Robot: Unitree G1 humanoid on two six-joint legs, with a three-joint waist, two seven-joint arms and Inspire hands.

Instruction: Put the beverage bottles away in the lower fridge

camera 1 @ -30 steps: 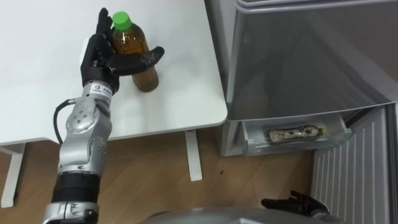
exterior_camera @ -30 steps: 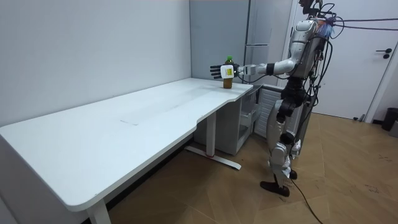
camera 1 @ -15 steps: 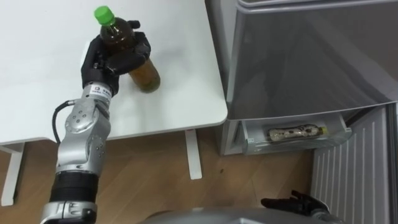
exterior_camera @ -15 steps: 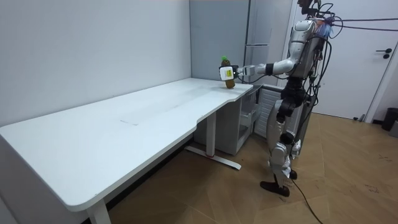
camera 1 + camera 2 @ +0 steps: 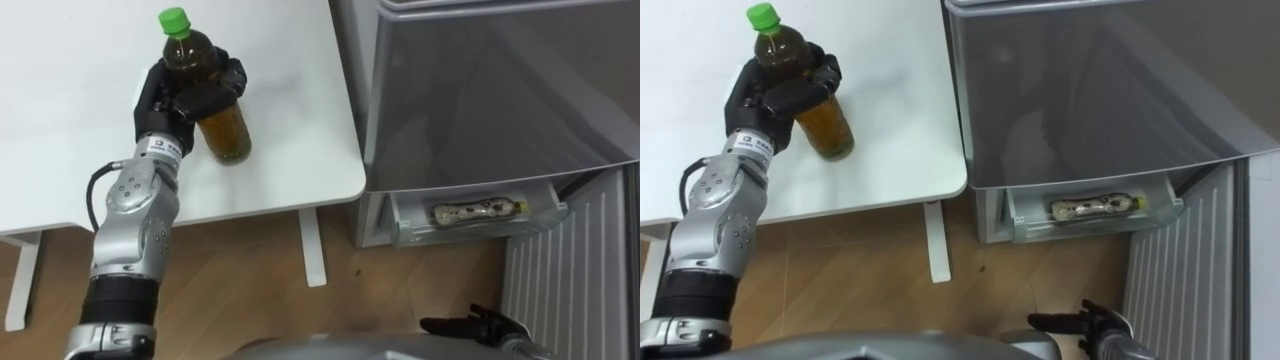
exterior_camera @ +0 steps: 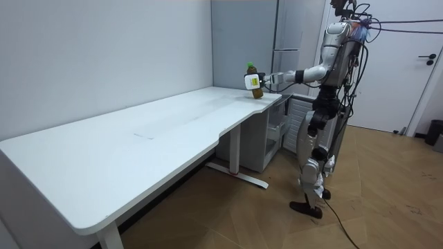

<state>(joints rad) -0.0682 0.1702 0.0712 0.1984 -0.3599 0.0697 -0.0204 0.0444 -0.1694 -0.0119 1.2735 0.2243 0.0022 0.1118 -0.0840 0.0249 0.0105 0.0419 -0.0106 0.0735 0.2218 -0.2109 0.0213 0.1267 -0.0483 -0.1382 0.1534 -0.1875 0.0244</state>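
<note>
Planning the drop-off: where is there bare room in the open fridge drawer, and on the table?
The drawer is tight: a lying bottle fills its middle, leaving small bare gaps at either end. The table is bare left of and in front of the left hand gripping the held bottle.

1. A long white table [image 6: 138,138] stood against the wall on the room view's left, and its near edge curved inward partway along.
2. White legs [image 6: 235,162] carried the tabletop and ended in flat feet that rested on the floor.
3. The wall [image 6: 104,48] behind the table was plain and pale, meeting a greyer surface at the far corner.
4. The floor [image 6: 387,207] was light brown wood laid in short planks.
5. A white door [image 6: 415,69] with a dark handle stood at the room view's right, and a small dark bin [image 6: 435,131] sat on the floor just beside it.
6. The light was even, with only a soft shadow under the table.
</note>
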